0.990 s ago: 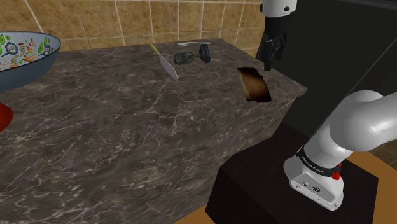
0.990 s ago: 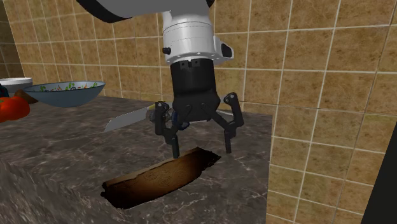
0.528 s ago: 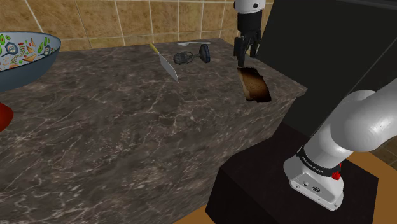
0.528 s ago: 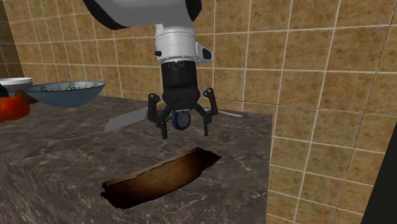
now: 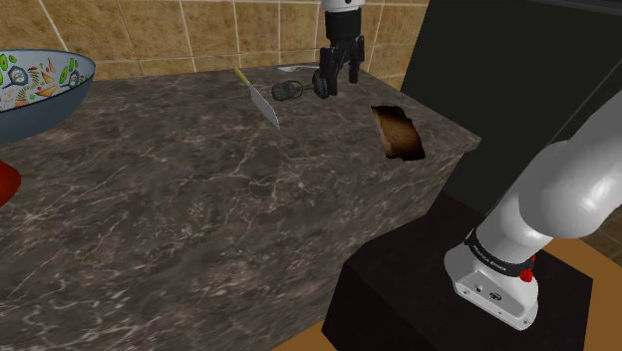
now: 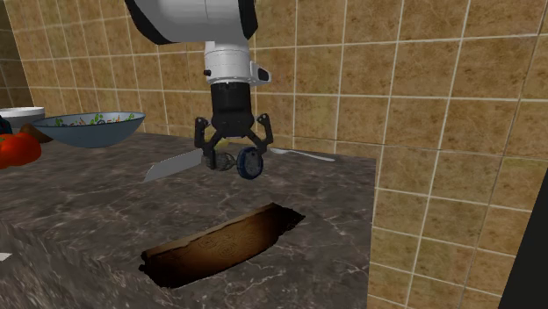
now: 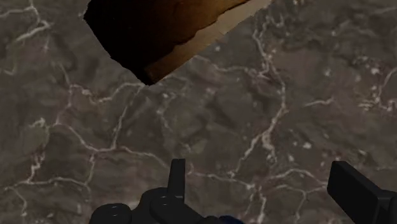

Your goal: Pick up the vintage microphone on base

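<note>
Up at the back of the dark veined marble countertop (image 5: 199,219), the shoulder view has the black two-finger gripper (image 5: 339,78) hanging fingers-down, above and to the left of the browned slice of toast (image 5: 399,132). The dark vintage microphone (image 5: 304,88), with a mesh head and a round base, lies on its side just under the fingertips, farther from the toast than the gripper is. A yellow-handled, steel-bladed knife (image 5: 257,97) lies beyond the microphone from the toast, and a patterned blue bowl (image 5: 40,85) sits far off.

Across the second exterior view, the gripper (image 6: 237,147) stands behind the toast (image 6: 224,241) with its fingers spread wide. The microphone (image 6: 241,162) lies low between them, and contact cannot be made out. The knife (image 6: 176,164) shows left of it.

Along the wrist view, the fingers (image 7: 178,175) stand well apart over bare countertop (image 7: 286,95), with the toast (image 7: 165,32) ahead of the gripper (image 7: 262,172).
</note>
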Robot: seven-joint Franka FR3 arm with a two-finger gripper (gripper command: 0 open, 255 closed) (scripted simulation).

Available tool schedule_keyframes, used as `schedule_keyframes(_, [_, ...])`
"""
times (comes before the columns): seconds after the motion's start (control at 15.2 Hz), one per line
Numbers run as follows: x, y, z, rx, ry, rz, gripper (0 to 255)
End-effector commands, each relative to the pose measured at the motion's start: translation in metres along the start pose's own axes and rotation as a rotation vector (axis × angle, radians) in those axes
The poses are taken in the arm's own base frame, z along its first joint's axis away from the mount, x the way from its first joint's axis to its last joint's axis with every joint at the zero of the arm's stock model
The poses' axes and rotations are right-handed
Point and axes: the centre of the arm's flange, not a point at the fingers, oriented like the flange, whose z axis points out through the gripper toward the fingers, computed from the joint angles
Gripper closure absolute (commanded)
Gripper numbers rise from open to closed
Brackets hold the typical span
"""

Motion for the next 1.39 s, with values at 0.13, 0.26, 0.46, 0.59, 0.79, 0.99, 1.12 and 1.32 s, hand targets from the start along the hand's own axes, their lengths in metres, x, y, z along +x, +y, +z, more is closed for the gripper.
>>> schedule_keyframes(0.13, [0.044, -0.018, -0.012, 0.018, 0.02, -0.018, 0])
schedule_keyframes(0.26, [0.065, -0.028, -0.019, 0.026, 0.029, -0.028, 0])
schedule_keyframes(0.46, [0.097, -0.044, -0.029, 0.039, 0.044, -0.042, 0])
schedule_keyframes(0.59, [0.118, -0.054, -0.036, 0.047, 0.053, -0.051, 0])
schedule_keyframes(0.79, [0.132, -0.06, -0.035, 0.052, 0.059, -0.056, 0])
schedule_keyframes(0.99, [0.134, -0.061, -0.019, 0.052, 0.059, -0.056, 0])
schedule_keyframes(1.12, [0.136, -0.062, -0.009, 0.052, 0.059, -0.056, 0])
schedule_keyframes(1.32, [0.138, -0.062, -0.001, 0.052, 0.059, -0.056, 0])
